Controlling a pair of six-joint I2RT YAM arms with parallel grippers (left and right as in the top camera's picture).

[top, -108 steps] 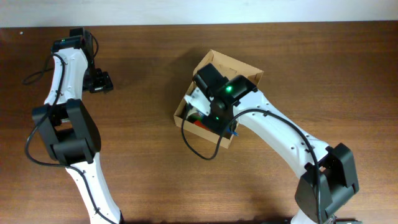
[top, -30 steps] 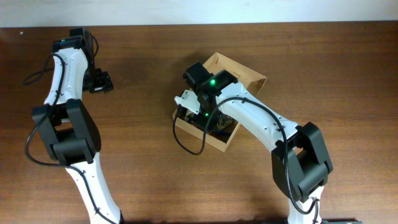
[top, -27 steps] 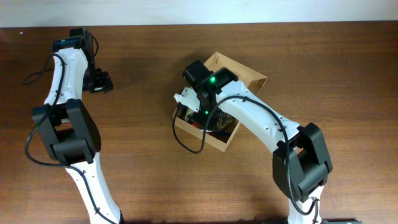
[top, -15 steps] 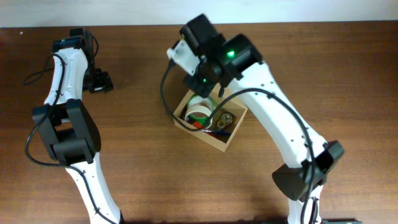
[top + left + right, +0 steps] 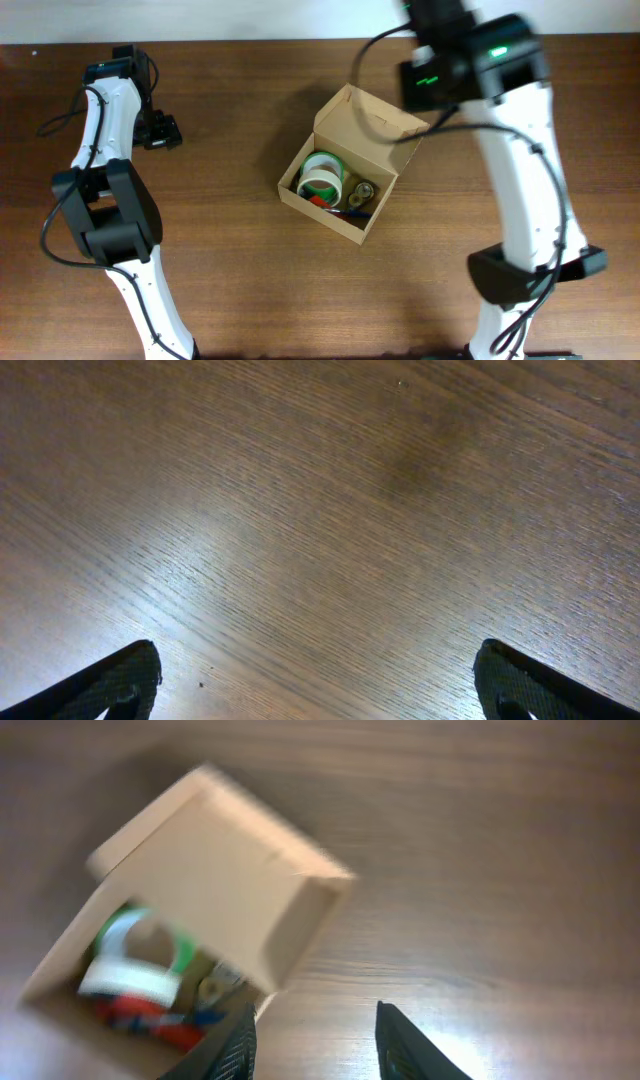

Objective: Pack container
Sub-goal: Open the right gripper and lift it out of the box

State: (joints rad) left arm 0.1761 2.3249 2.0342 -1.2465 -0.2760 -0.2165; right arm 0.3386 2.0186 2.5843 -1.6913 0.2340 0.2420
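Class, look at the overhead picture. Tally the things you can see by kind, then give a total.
Cardboard box: 1
Tape rolls inside it: 2 (white-and-green roll, brownish roll)
Robot arms: 2 (left arm, right arm)
Total: 5, not counting the half-hidden red and blue bits beside the rolls.

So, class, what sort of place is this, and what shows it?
Probably a robotics lab bench: a white left arm and right arm at a wooden table, with an open cardboard box holding tape rolls.
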